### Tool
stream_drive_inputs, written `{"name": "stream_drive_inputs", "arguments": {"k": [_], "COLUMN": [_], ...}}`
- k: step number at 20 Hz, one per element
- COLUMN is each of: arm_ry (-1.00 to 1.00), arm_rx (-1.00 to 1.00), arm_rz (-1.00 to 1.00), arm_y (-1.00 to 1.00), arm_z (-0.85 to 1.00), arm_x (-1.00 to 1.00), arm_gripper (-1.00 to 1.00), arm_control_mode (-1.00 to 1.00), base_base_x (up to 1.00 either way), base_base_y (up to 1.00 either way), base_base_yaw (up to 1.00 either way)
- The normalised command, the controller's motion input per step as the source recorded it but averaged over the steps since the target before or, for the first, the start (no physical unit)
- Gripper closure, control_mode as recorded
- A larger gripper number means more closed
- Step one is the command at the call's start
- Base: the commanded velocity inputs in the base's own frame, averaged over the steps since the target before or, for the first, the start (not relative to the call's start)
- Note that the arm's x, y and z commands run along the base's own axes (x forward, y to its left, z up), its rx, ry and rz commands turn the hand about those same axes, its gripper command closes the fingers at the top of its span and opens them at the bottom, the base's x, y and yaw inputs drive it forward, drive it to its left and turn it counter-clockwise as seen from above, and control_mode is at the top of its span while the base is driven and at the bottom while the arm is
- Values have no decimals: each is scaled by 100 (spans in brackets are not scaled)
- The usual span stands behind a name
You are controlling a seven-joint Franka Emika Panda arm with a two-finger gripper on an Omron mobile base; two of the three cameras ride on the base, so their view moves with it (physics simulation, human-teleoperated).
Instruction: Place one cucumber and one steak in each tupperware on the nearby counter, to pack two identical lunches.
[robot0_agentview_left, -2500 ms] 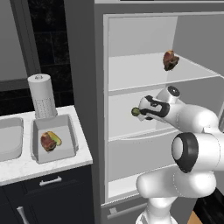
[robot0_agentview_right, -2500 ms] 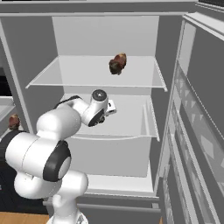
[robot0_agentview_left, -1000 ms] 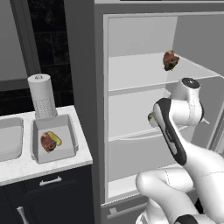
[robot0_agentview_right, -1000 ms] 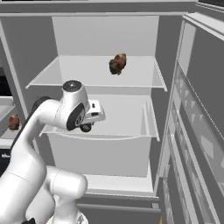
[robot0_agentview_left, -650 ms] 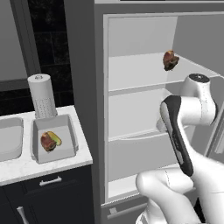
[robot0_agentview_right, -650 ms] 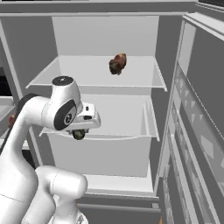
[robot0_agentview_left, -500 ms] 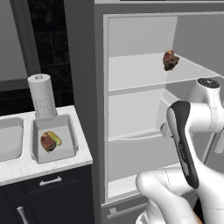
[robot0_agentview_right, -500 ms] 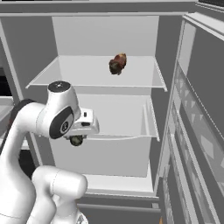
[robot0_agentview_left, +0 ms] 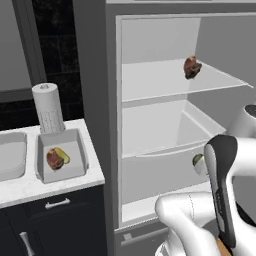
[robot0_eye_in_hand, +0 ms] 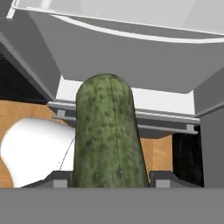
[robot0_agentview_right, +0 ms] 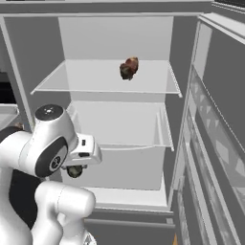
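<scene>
A dark green cucumber [robot0_eye_in_hand: 108,135] lies roughly level between my fingers, with my gripper [robot0_eye_in_hand: 108,177] shut on its near end. The gripper [robot0_agentview_left: 200,163] holds this cucumber [robot0_agentview_left: 198,160] in front of the open fridge, below its middle shelf; from the other side the gripper [robot0_agentview_right: 75,168] and cucumber [robot0_agentview_right: 74,171] hang under my arm's elbow. One steak [robot0_agentview_left: 191,67] lies on the upper fridge shelf, also seen as the steak [robot0_agentview_right: 128,68] there. On the counter a grey tupperware [robot0_agentview_left: 77,150] holds a steak [robot0_agentview_left: 52,158] and a yellowish-green cucumber [robot0_agentview_left: 63,155]. A second tupperware [robot0_agentview_left: 10,159] is cut off at the left edge.
A paper towel roll [robot0_agentview_left: 48,107] stands behind the filled tupperware. The white counter [robot0_agentview_left: 50,187] ends beside the fridge wall [robot0_agentview_left: 102,100]. The fridge door [robot0_agentview_right: 213,124] stands open on the right. A clear drawer [robot0_agentview_right: 119,127] sits under the upper shelf.
My arm has swung back out of the fridge, carrying the dark green cucumber lower and nearer the base. The steak on the shelf and the counter's contents have not moved.
</scene>
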Motion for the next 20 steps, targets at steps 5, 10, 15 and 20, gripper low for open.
{"name": "stream_drive_inputs", "arguments": {"k": [5,10,15,20], "arm_ry": [0,0,0,0], "arm_rx": [0,0,0,0], "arm_rz": [0,0,0,0], "arm_y": [0,0,0,0], "arm_z": [0,0,0,0], "arm_x": [0,0,0,0], "arm_gripper": [100,100,100,100], "arm_control_mode": [100,100,100,100], "base_base_x": [-90,-66,-43,-7], "base_base_y": [36,94,100,100], "base_base_yaw": [0,0,0,0]}}
